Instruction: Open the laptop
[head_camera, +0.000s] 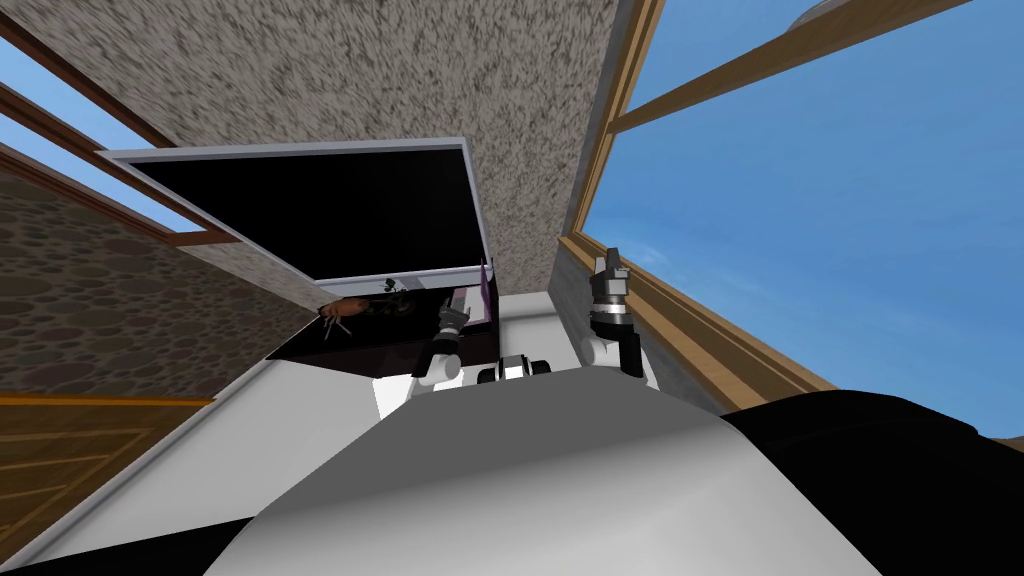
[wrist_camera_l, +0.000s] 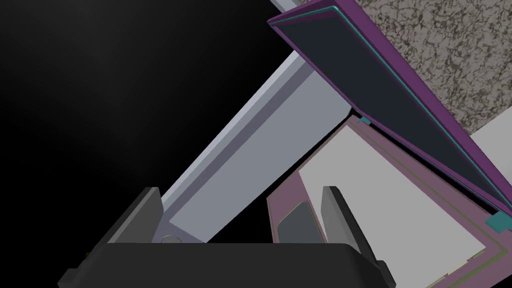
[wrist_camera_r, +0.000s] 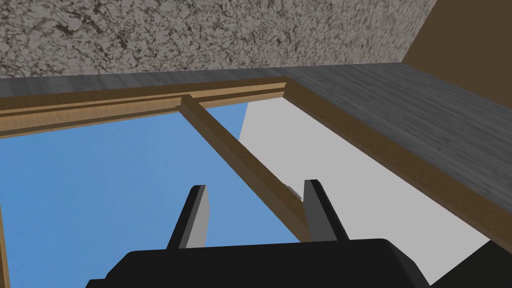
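The laptop (wrist_camera_l: 400, 200) is purple, with a pale grey keyboard panel and a dark touchpad (wrist_camera_l: 297, 225). Its lid (wrist_camera_l: 390, 95) stands raised at a slant over the base, dark screen facing the keys. My left gripper (wrist_camera_l: 240, 215) is open just before the laptop's front edge, holding nothing; one finger (wrist_camera_l: 335, 210) overlaps the base's near corner. In the head view the laptop (head_camera: 485, 285) is a thin purple sliver beside the left gripper (head_camera: 457, 298). My right gripper (head_camera: 608, 265) is lifted up by the window, open and holding nothing, fingers (wrist_camera_r: 192, 215) apart.
A big monitor (head_camera: 300, 210) with a black screen and a silver frame (wrist_camera_l: 280, 150) stands right beside the laptop on a dark desk top (head_camera: 340, 350). A small brown object (head_camera: 345, 308) lies under the monitor. A wooden-framed window (head_camera: 650, 300) runs along the right.
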